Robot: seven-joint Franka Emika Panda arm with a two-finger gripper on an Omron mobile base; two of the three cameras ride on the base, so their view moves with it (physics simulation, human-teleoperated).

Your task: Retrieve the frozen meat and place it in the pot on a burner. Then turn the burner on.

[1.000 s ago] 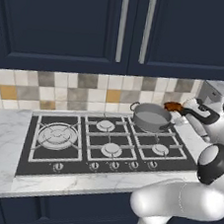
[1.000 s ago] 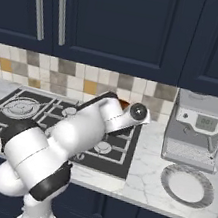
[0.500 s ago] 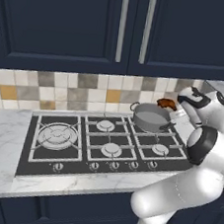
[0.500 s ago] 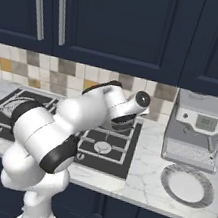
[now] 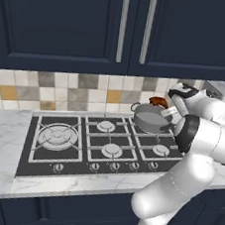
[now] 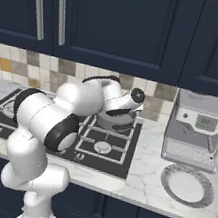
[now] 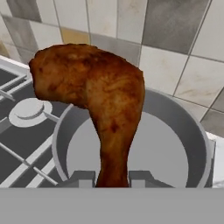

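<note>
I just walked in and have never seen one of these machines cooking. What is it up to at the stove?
The white robot arm is holding a piece of meat, a browned drumstick shape, pinched in its gripper. It hangs right over the open mouth of a grey pot that sits on a back burner of the black cooktop, by the tiled wall. The pot looks empty, so the meat has not been dropped in yet.

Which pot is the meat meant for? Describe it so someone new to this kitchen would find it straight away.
Start at the black cooktop set in the marble counter below the dark blue cabinets. On its back right burner, near the tiled wall, stands the pot: round, shallow, grey steel, with small side handles. It is the sole vessel on the cooktop, and the gripper holds the frozen meat over it.
</note>
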